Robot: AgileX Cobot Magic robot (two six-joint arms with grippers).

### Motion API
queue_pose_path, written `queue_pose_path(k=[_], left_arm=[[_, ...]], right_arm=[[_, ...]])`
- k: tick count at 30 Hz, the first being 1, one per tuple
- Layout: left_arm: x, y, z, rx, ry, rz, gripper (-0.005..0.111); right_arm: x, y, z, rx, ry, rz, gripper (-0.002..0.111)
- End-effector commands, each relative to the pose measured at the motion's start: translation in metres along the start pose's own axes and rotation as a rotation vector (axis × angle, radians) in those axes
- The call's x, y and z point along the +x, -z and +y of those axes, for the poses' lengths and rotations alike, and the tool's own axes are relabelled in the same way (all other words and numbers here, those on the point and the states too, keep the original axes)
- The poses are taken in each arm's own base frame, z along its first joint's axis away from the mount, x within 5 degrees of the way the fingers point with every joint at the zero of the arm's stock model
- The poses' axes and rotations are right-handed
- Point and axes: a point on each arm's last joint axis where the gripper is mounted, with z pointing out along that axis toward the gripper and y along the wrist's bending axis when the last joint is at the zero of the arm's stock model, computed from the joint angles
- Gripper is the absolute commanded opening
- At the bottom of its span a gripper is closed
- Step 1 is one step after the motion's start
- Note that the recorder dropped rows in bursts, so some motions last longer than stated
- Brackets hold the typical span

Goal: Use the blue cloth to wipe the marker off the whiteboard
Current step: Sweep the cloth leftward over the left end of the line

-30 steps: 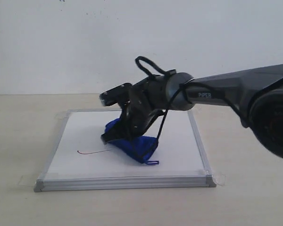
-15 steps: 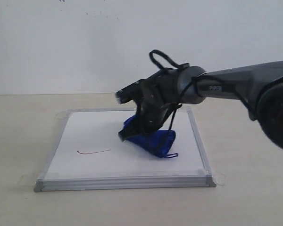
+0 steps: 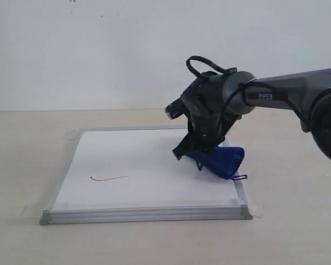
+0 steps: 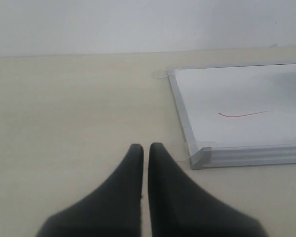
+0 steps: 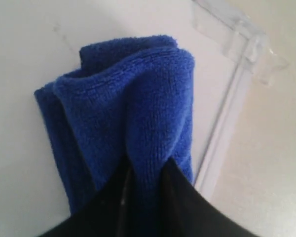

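Your right gripper (image 3: 194, 153), pinched tight on the blue cloth (image 3: 224, 161), now holds it against the whiteboard's (image 3: 149, 213) right frame rather than mid-board as a second ago, so the short red marker line (image 3: 109, 178) on the left remains unwiped, well apart.

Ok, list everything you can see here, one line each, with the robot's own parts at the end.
whiteboard: one, white with a silver frame, flat on the table
marker: one line, red, board's front left area
blue cloth: one, royal blue, bunched over the board's right frame
clear tape: transparent, at the visible board corners
table: one, beige, under everything
wall: white, behind
right gripper: black, shut on the blue cloth
left gripper: black, shut, over the table, off the board
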Motion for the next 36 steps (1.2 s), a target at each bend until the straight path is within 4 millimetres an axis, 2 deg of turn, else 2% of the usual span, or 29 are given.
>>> queue_pose_path(k=[1, 4, 6, 8, 10, 14, 16, 18, 21, 23, 29, 31, 33, 36], left_arm=[[-0.001, 0.000, -0.001, 0.008, 0.005, -0.009, 0.004], [-0.001, 0.000, -0.001, 0.008, 0.005, -0.009, 0.004], [-0.001, 0.000, -0.001, 0.008, 0.005, -0.009, 0.004], [-0.001, 0.000, -0.001, 0.008, 0.005, -0.009, 0.004], [-0.001, 0.000, -0.001, 0.008, 0.005, -0.009, 0.004], [-0.001, 0.000, -0.001, 0.008, 0.005, -0.009, 0.004], [-0.001, 0.000, -0.001, 0.008, 0.005, -0.009, 0.004], [-0.001, 0.000, -0.001, 0.008, 0.005, -0.009, 0.004], [-0.001, 0.000, -0.001, 0.008, 0.005, -0.009, 0.004], [-0.001, 0.000, -0.001, 0.008, 0.005, -0.009, 0.004], [-0.001, 0.000, -0.001, 0.008, 0.005, -0.009, 0.004], [-0.001, 0.000, -0.001, 0.008, 0.005, -0.009, 0.004], [-0.001, 0.000, -0.001, 0.008, 0.005, -0.009, 0.004], [-0.001, 0.000, -0.001, 0.008, 0.005, -0.009, 0.004]], right_arm=[[-0.006, 0.014, 0.069, -0.319, 0.064, -0.081, 0.006], [-0.009, 0.029, 0.105, -0.426, 0.167, -0.131, 0.006], [-0.010, 0.036, 0.115, -0.432, 0.215, -0.151, 0.006], [-0.015, 0.039, 0.113, -0.428, 0.215, -0.169, 0.006], [-0.019, 0.035, 0.099, -0.388, 0.191, -0.190, 0.006], [-0.022, 0.018, 0.056, -0.233, 0.104, -0.177, 0.006], [-0.020, 0.009, 0.042, -0.166, 0.075, -0.159, 0.006], [-0.018, 0.002, 0.036, -0.151, 0.037, -0.144, 0.006], [-0.019, -0.001, 0.049, -0.228, -0.010, -0.160, 0.006], [-0.021, 0.004, 0.071, -0.294, 0.020, -0.191, 0.006], [-0.031, 0.042, 0.139, -0.425, 0.105, -0.288, 0.006], [-0.034, 0.052, 0.152, -0.438, 0.149, -0.312, 0.006], [-0.037, 0.056, 0.156, -0.438, 0.176, -0.327, 0.006], [-0.038, 0.049, 0.146, -0.384, 0.221, -0.334, 0.006]])
